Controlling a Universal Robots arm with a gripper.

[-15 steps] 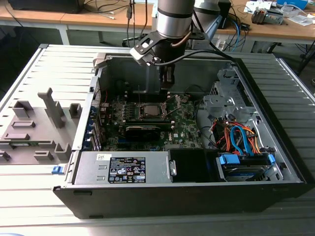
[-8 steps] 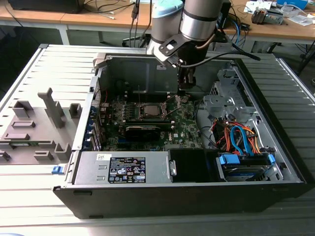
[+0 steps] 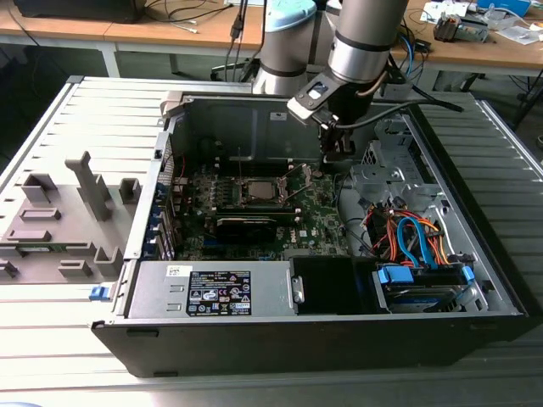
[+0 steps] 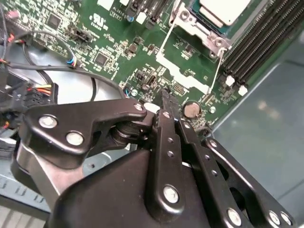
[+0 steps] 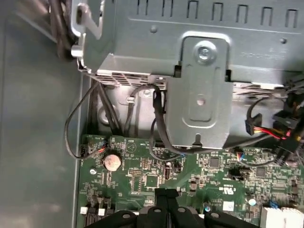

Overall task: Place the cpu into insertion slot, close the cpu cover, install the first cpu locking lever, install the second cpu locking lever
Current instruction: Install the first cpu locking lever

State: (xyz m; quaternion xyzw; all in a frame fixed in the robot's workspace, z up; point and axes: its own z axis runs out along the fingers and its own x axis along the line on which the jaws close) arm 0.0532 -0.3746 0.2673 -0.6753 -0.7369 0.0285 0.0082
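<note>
Pincer (image 3: pixel 333 157) hovers low over the green board (image 5: pixel 142 175), fingers (image 4: pixel 164 102) pressed together, nothing between them. The cpu (image 4: pixel 224 8) sits in the insertion slot (image 4: pixel 187 21), silver top showing, off to the exterior view's left of the pincer. A coin battery (image 4: pixel 191 110) lies just beside the fingertips.

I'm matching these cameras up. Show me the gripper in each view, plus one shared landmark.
Exterior view: the gripper hangs above the green board, toward the exterior view's right of the cpu.
Second wrist view: the gripper, shut, has its tips beside the coin battery.
First wrist view: the gripper is over the green board.
Shared landmark: the coin battery, in both wrist views.
</note>
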